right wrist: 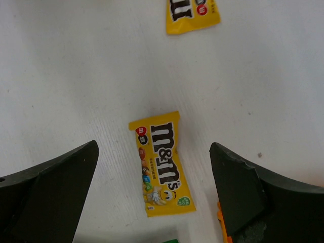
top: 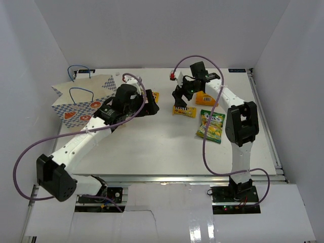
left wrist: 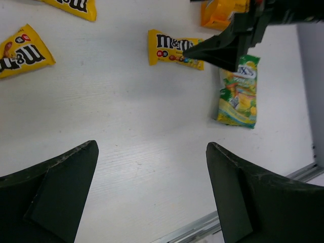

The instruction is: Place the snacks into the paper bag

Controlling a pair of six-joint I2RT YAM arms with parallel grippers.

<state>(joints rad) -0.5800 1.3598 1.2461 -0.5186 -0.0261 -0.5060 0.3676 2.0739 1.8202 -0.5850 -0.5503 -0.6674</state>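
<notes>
The paper bag (top: 81, 101) stands at the left, blue cord handles up. My left gripper (top: 151, 105) is open and empty over bare table just right of the bag; it is open in its wrist view (left wrist: 152, 152) too. My right gripper (top: 180, 103) is open above a yellow candy packet (top: 185, 111), which lies between its fingers (right wrist: 161, 163) without touching them. Two more yellow packets (left wrist: 23, 50) (left wrist: 71, 6) lie near the left gripper. The orange pouch (top: 205, 97) and the green-yellow pouch (top: 211, 125) lie to the right. The purple bar is not in view.
White walls close in the table (top: 152, 147) on the left, back and right. A metal rail (top: 177, 177) runs along the near edge. The right arm's purple cable (top: 190, 58) loops above the back of the table.
</notes>
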